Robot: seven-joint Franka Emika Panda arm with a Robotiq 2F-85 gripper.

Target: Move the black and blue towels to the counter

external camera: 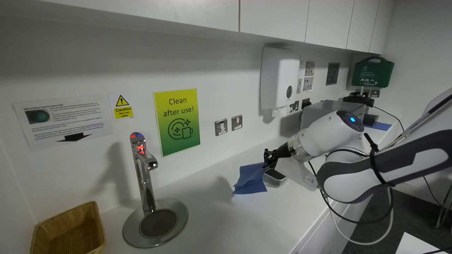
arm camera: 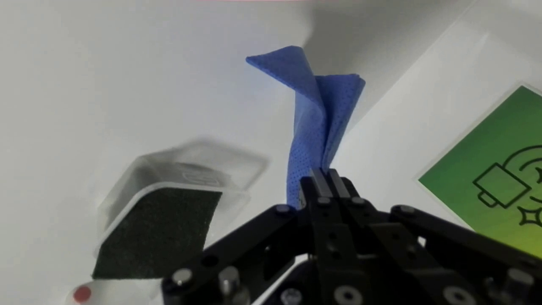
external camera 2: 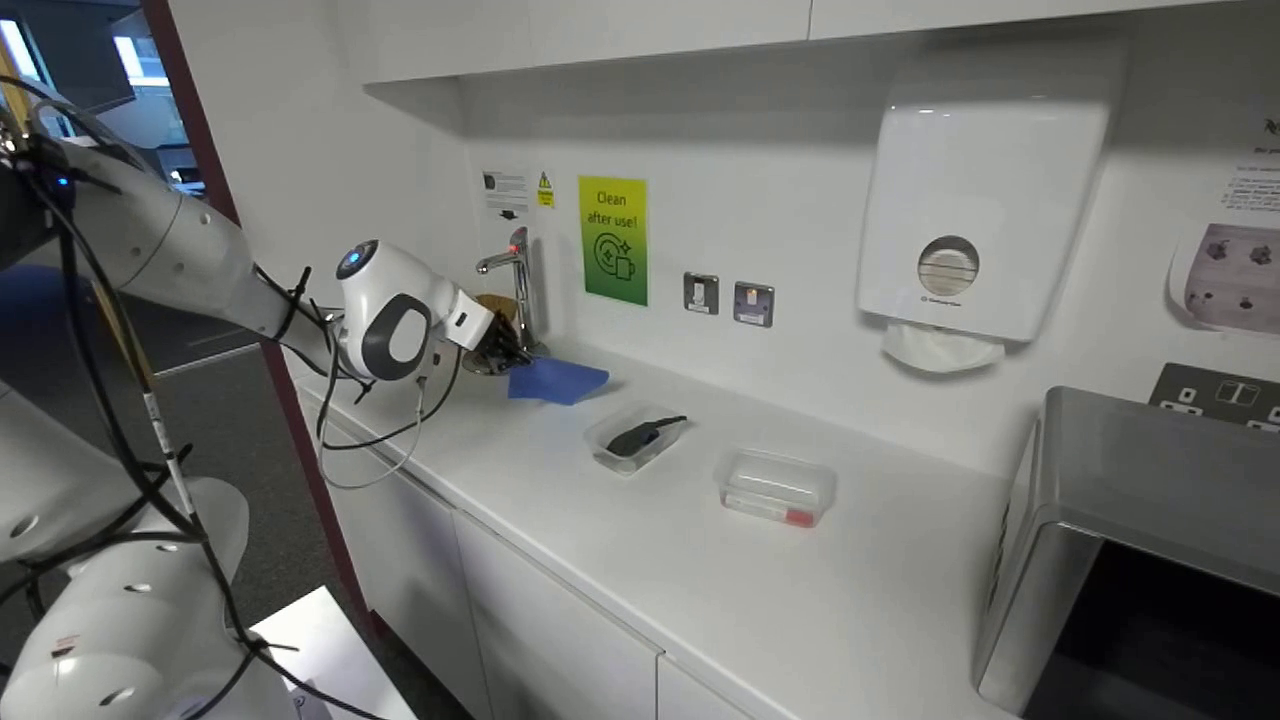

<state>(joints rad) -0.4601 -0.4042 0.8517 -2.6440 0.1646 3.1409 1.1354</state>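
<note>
A blue towel (external camera: 250, 180) hangs folded from my gripper over the white counter (external camera: 212, 222). It also shows in an exterior view (external camera 2: 556, 381) and the wrist view (arm camera: 308, 127). My gripper (arm camera: 325, 176) is shut on one end of it; the gripper also shows in both exterior views (external camera: 267, 165) (external camera 2: 522, 355). I cannot tell whether the towel's lower edge touches the counter. The black towel (arm camera: 159, 233) lies in a clear plastic container (external camera 2: 612, 455) on the counter, below and beside my gripper. The black towel also shows in an exterior view (external camera 2: 635, 438).
Another clear container (external camera 2: 778, 480) with a red mark stands on the counter, towards the metal microwave (external camera 2: 1140, 480). A tap (external camera: 144, 173) over a round drain (external camera: 159, 223) and a wicker basket (external camera: 70, 229) stand at the far end. A paper dispenser (external camera 2: 990, 200) hangs on the wall.
</note>
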